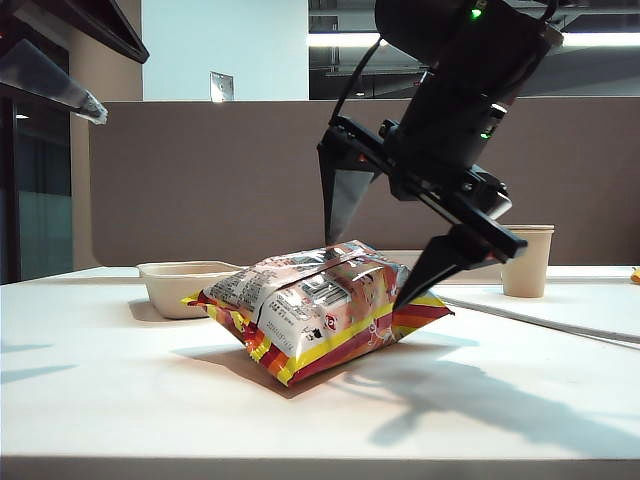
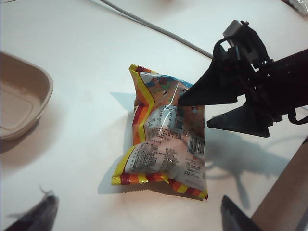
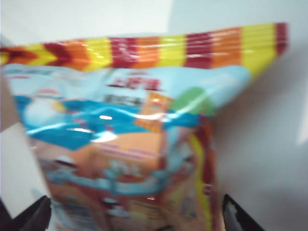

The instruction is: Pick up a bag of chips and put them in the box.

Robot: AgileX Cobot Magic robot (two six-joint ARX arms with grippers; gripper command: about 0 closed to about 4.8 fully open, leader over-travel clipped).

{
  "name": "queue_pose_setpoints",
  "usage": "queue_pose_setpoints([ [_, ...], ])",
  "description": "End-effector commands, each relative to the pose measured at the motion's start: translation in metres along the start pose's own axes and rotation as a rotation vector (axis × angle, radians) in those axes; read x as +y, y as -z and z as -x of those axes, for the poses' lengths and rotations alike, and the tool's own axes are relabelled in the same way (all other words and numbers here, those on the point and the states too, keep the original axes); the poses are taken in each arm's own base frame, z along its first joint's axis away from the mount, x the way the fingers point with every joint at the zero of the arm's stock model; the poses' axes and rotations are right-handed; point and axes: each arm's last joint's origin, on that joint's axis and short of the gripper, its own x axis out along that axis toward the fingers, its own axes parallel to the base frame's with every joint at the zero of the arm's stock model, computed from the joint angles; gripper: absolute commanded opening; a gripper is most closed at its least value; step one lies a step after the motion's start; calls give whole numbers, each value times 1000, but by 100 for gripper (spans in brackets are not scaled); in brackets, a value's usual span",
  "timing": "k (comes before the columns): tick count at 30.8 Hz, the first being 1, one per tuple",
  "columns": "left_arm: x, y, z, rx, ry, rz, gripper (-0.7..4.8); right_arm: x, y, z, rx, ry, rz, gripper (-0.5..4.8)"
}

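The bag of chips [image 1: 318, 308] lies flat on the white bench [image 1: 120, 400], its silvery printed panel and barcode facing up and its red, orange and yellow striped edges showing along the sides. Just behind it and to the left in the exterior view sits the box [image 1: 185, 287], a shallow beige pulp tray with nothing seen inside it; bag and tray are near each other, and I cannot tell from here whether they touch.

The right gripper [image 1: 375, 245] hangs over the bag with its two dark fingers [image 1: 432, 268] spread wide, one on each side of the bag's far end. The nearer fingertip sits at the bag's upper surface; contact cannot be judged. The bag is not lifted. In the right wrist view the bag fills the picture, blurred, with a fingertip at either lower corner.

The left gripper [image 2: 134, 211] is held off to the side above the bench, well apart from the bag, its fingers open and holding nothing.

A taller beige paper cup [image 1: 526, 260] stands further back on the right, and a grey cable [image 1: 540, 318] trails across the bench beside it.
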Motion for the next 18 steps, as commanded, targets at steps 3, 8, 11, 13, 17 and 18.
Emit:
queue_pose_setpoints([
  [3, 0, -2, 0, -18, 2, -12, 439, 6, 1, -3, 11, -53, -9, 479],
  [8, 0, -2, 0, -17, 2, -12, 439, 15, 6, -21, 65, -51, 4, 479],
  [11, 0, -2, 0, -17, 2, -12, 439, 21, 6, -25, 63, -50, 6, 479],
  [13, 0, -2, 0, -17, 2, -12, 439, 22, 5, -28, 50, -45, 4, 479],
  [17, 0, -2, 0, -17, 2, -12, 439, 19, 5, -41, 61, -16, 3, 479],
  [18, 0, -2, 0, -16, 2, -11, 439, 16, 6, -47, 78, -3, 3, 479],
])
